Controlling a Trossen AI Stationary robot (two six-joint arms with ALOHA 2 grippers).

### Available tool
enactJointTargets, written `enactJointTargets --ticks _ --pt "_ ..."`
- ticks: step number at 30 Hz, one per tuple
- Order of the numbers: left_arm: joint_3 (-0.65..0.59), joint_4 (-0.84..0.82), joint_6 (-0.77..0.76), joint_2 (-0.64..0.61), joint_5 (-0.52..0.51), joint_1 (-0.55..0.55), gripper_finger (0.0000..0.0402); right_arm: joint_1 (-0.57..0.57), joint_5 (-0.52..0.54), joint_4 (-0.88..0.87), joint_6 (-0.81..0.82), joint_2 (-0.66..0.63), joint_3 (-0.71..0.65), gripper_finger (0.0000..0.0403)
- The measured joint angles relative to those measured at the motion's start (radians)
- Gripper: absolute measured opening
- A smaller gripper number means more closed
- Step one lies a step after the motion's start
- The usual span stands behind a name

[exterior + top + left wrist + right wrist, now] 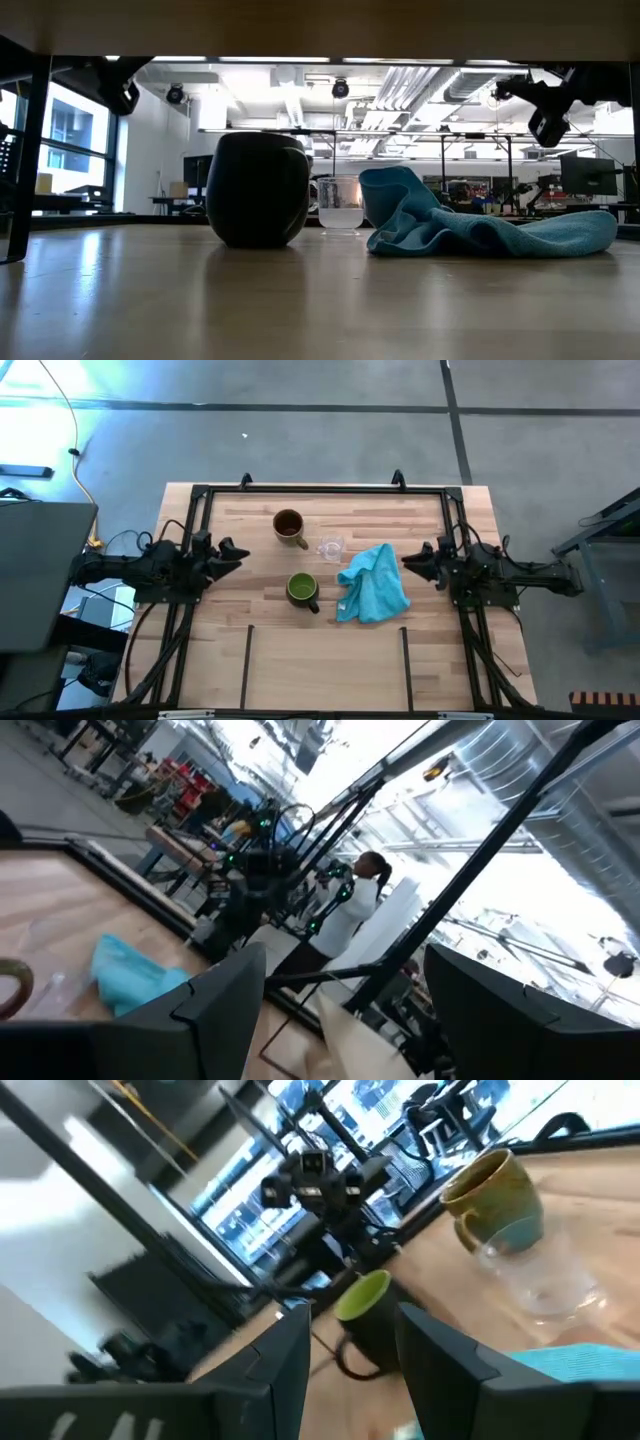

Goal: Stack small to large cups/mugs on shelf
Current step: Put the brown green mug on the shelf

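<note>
High view: brown glazed handled mug (289, 526), small clear glass cup (331, 547) and green-lined dark handled mug (302, 590) sit mid-table beside a crumpled turquoise cloth (374, 583), none yet in the wooden shelf bays (325, 660); left gripper (236, 554) and right gripper (409, 563) hover at the sides. Wrist views: both sets of fingers are parted and hold nothing. I'd take the glass by its rim first, staying off the cloth.

Right gripper (350, 1350): two dark fingers (275, 1355) apart, nothing between them. Past the gap, green mug (362, 1308), dark outside, handle toward the camera. Brown mug (493, 1192) farther off on the wood table (600, 1210); clear glass (535, 1275) just beside it, overlapping its base. Turquoise cloth (580, 1362) at the near edge. Left arm (320, 1185) across the table, windows behind it.
</note>
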Motion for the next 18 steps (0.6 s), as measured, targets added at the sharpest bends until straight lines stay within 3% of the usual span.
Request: enactJointTargets --ticks 9,18 --pt "0.000 -0.054 -0.094 0.000 0.015 0.000 0.0262 0.000 0.040 0.047 0.104 0.000 0.000 0.0140" --pt "0.000 -0.176 -0.152 0.000 0.031 0.000 0.0262 0.000 0.043 0.025 0.077 0.000 0.000 0.0140"
